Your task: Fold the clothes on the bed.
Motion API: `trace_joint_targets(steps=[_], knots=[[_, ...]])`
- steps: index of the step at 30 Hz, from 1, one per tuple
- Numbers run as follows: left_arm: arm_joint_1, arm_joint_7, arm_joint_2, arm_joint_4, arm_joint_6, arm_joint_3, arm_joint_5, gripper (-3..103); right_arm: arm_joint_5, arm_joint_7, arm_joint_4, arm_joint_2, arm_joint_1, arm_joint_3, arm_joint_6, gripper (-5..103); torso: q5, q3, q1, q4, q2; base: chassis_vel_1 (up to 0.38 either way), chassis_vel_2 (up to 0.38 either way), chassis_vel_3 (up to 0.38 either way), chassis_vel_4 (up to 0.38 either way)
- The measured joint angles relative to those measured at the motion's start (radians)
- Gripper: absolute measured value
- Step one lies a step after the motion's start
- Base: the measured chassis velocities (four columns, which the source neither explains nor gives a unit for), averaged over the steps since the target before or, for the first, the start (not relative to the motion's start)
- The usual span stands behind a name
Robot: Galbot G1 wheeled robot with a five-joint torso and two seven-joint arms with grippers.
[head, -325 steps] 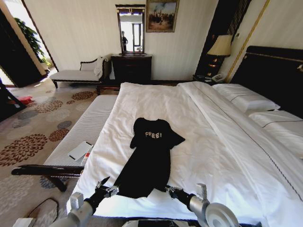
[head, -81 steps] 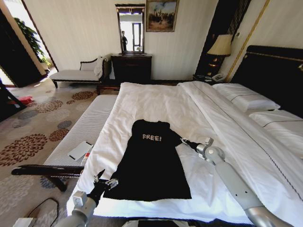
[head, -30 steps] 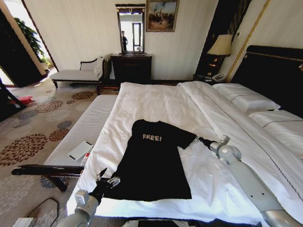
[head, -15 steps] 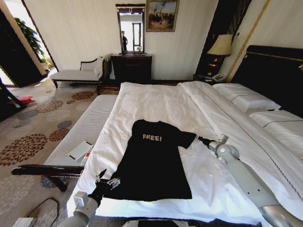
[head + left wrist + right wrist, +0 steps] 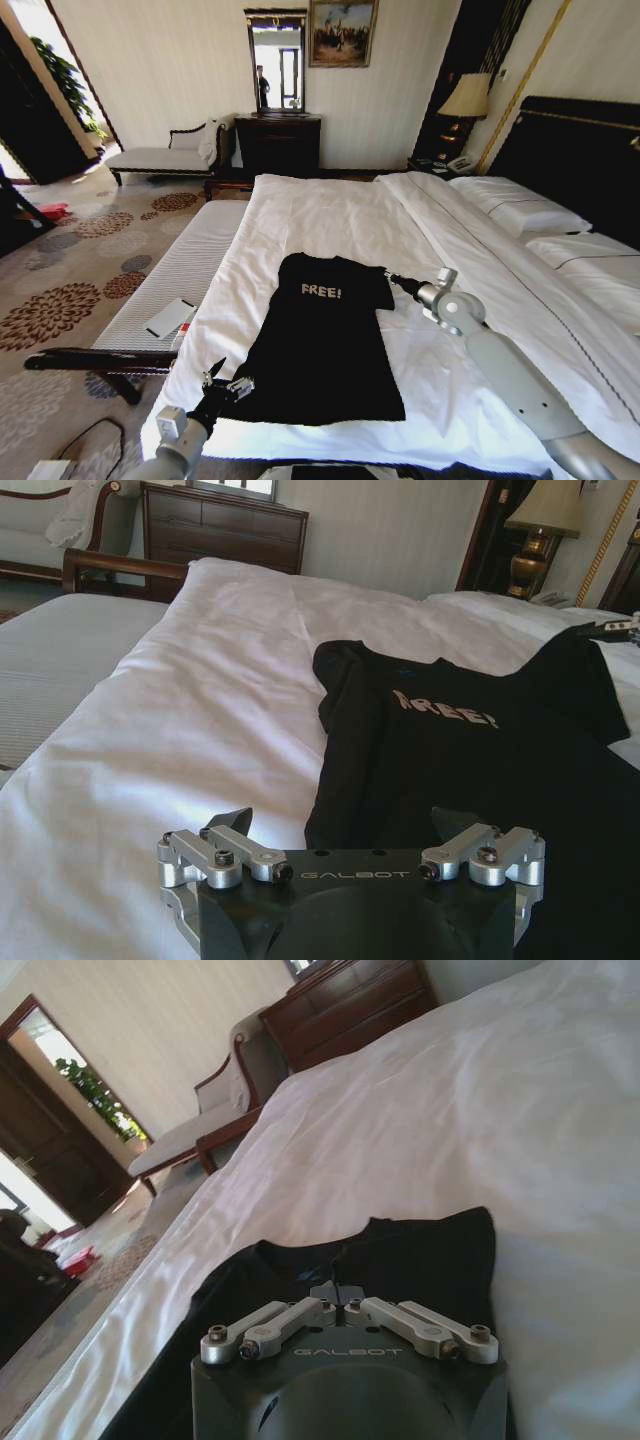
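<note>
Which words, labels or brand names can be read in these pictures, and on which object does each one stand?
"FREE!": pale letters on the chest of the black top lying on the bed.
"GALBOT": on the body of the left gripper, in the left wrist view.
"GALBOT": on the body of the right gripper, in the right wrist view.
The small card on the bench: too small to read.

One black top [image 5: 318,345], one bed [image 5: 330,215], two pillows [image 5: 527,213].
</note>
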Motion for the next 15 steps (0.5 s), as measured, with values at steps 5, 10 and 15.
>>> trace_joint_targets(steps=[5, 10, 15], knots=[[0.002, 0.001, 0.0, 0.005, 0.0, 0.0, 0.0, 100, -0.021, 0.007, -0.039, 0.038, 0.077, -0.089, 0.0, 0, -0.0003, 0.0, 0.0, 0.0003, 0.0, 0.0, 0.0, 0.0, 0.0], [0.001, 0.002, -0.002, 0.011, 0.0, -0.011, -0.006, 100, -0.059, 0.003, -0.119, 0.081, 0.11, -0.143, 0.002, 0, -0.0001, 0.0, 0.0, 0.0001, 0.0, 0.0, 0.0, 0.0, 0.0], [0.001, 0.002, -0.002, 0.018, 0.0, -0.017, -0.015, 100, -0.085, -0.011, -0.152, 0.097, 0.112, -0.17, 0.007, 0, -0.0002, 0.0, 0.0, -0.0001, 0.0, 0.0, 0.0, 0.0, 0.0]])
